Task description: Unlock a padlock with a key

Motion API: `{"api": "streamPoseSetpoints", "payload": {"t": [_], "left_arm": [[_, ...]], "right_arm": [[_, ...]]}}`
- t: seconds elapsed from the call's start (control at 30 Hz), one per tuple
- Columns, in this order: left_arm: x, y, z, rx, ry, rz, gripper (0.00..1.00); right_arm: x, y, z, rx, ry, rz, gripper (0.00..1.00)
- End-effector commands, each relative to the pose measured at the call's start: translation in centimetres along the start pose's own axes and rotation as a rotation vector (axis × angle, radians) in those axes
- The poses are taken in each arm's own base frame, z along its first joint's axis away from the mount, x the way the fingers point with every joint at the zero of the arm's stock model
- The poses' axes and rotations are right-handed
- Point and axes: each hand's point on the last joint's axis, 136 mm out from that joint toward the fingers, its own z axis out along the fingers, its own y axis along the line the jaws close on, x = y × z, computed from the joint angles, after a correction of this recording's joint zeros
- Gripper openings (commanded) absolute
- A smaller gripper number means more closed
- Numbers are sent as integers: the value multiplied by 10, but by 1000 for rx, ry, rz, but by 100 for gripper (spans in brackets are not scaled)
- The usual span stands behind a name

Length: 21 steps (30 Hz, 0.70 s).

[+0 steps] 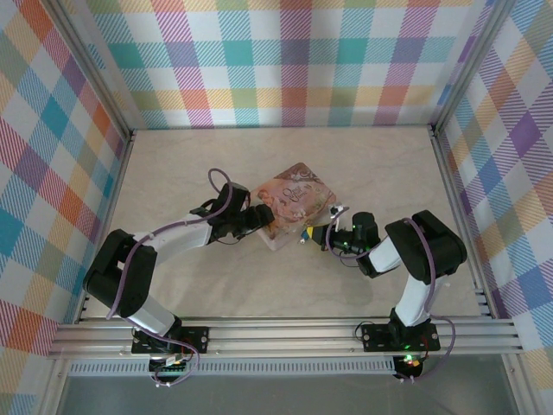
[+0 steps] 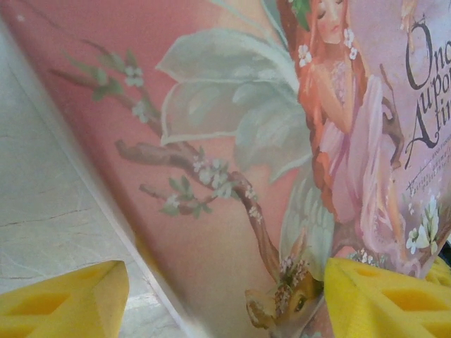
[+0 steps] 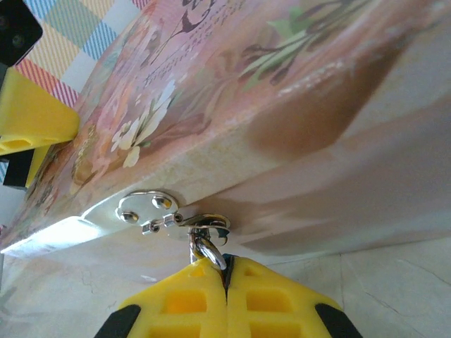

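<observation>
The pink illustrated tin (image 1: 298, 199) lies in the middle of the table. From the metal hasp (image 3: 144, 206) on its front wall hangs the padlock (image 3: 209, 250); its thin shackle passes through the hasp loop. The blue lock body shows at the yellow tips of my right gripper (image 3: 225, 266), which is shut on it. My left gripper (image 2: 225, 285) straddles the tin's left side with its jaws wide apart: one finger (image 2: 387, 299) rests over the lid, the other finger (image 2: 63, 299) stands off over the table. No key is visible.
Plaid walls enclose the beige table (image 1: 190, 164) on three sides. The right gripper (image 1: 324, 233) and left gripper (image 1: 263, 218) sit at the two near sides of the tin, arms bent low over the near half of the table.
</observation>
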Motion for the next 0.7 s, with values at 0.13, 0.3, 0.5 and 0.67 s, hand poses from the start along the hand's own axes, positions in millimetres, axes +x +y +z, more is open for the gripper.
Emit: {"api": "streamPoseSetpoints", "payload": {"t": [0.13, 0.3, 0.5, 0.67], "left_arm": [[49, 58, 6, -208, 145, -3, 72], [53, 58, 6, -213, 144, 5, 72], [60, 57, 7, -219, 154, 12, 72], [67, 63, 8, -232, 162, 3, 72]], "right_arm": [[-29, 1, -3, 8, -57, 70, 0], [-32, -5, -4, 78, -21, 79, 0], [-39, -7, -4, 134, 22, 102, 0], [-47, -7, -4, 158, 37, 111, 0]]}}
